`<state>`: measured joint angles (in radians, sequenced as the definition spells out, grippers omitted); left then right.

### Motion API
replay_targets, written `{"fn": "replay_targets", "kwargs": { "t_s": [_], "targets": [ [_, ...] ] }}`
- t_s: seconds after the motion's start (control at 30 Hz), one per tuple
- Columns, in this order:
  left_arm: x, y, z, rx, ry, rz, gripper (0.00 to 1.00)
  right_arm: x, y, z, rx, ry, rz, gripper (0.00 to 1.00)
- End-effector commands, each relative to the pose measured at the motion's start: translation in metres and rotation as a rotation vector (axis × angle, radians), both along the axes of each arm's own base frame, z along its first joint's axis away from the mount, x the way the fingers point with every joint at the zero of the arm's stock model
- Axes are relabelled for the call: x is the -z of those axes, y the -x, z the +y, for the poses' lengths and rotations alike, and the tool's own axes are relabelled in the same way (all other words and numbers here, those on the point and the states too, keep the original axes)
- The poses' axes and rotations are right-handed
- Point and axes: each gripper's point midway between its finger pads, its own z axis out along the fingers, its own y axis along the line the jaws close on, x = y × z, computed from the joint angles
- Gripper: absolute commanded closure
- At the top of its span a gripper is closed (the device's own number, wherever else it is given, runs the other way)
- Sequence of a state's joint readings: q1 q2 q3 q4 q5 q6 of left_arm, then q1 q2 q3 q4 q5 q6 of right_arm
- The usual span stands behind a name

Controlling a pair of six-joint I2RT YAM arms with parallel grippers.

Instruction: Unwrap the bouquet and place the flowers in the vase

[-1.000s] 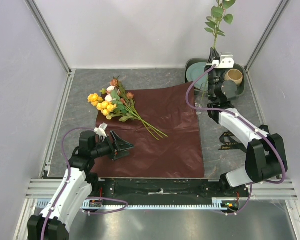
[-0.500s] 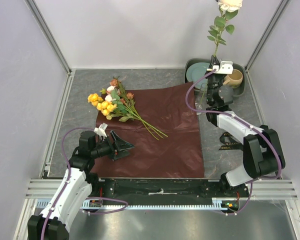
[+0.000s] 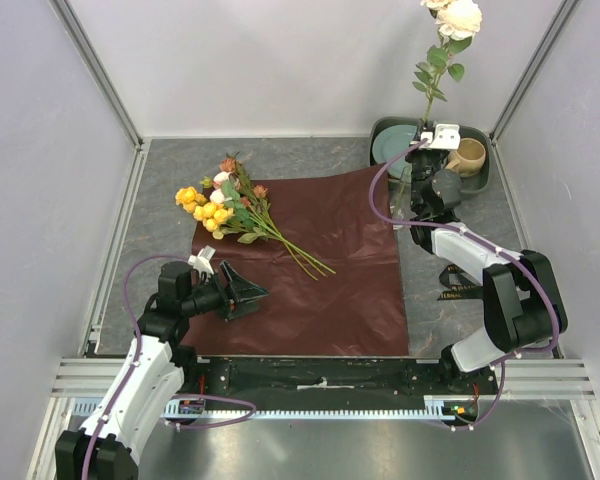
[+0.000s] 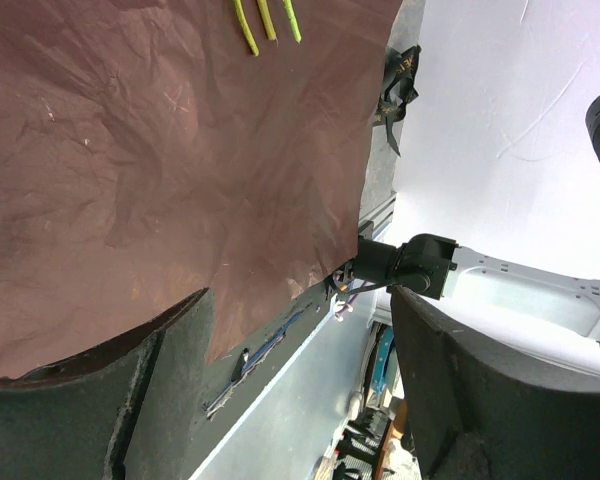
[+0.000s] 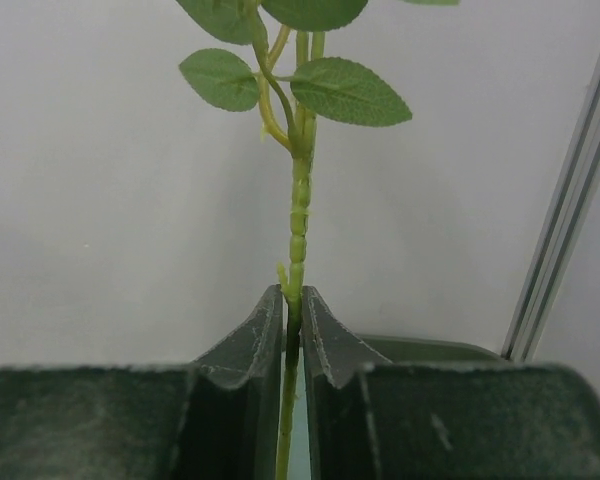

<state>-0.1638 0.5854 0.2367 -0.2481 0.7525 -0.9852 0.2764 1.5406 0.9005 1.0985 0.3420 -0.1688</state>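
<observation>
The right gripper (image 5: pixel 292 296) is bracketing the ribbed green stem (image 5: pixel 298 220) of an upright white rose (image 3: pixel 461 17); whether it is pinching cannot be told. The left gripper (image 3: pixel 252 297) is hovering wide open over crinkled maroon paper (image 3: pixel 330 290), where the other flowers (image 3: pixel 220 205) are lying fanned.

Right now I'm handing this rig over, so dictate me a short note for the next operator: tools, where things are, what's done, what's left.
Left tool: open, empty, over the near left of the wrapping paper.
Right tool: jaws narrow around the white rose stem, upright at far right; gripping or released, unclear.
Vase: mostly hidden under that tool; stem seating unconfirmed.
Done: paper opened flat, ribbon off.
To do: remaining flowers lie on the paper's far left; move them to the vase.
</observation>
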Motion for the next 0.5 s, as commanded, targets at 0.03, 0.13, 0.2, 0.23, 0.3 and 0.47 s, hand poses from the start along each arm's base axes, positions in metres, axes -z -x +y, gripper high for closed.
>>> {"fn": "replay_targets", "kwargs": {
  "t_s": [0.03, 0.13, 0.2, 0.23, 0.3, 0.47],
  "targets": [
    [-0.0139, -0.0045, -0.0009, 0.019, -0.005, -0.077, 0.22, 0.0108, -0.0021, 0.0007, -0.011, 0.000, 0.019, 0.81],
    [-0.0165, -0.0046, -0.0014, 0.023, -0.001, -0.085, 0.22, 0.0144, -0.0027, 0.0032, -0.024, 0.010, 0.036, 0.78],
    [-0.0172, -0.0041, -0.0016, 0.023, 0.003, -0.085, 0.22, 0.0154, -0.0018, 0.0036, -0.027, 0.011, 0.040, 0.75],
    [-0.0177, -0.0041, -0.0014, 0.021, 0.003, -0.089, 0.22, 0.0159, -0.0005, 0.0030, -0.026, 0.012, 0.043, 0.73],
    [-0.0153, -0.0031, -0.0013, 0.020, 0.003, -0.082, 0.22, 0.0171, 0.0008, 0.0019, -0.022, 0.010, 0.048, 0.73],
    [-0.0171, -0.0023, -0.0017, 0.022, 0.009, -0.085, 0.22, 0.0180, 0.0045, 0.0020, -0.034, -0.018, 0.064, 0.66]
  ]
}}
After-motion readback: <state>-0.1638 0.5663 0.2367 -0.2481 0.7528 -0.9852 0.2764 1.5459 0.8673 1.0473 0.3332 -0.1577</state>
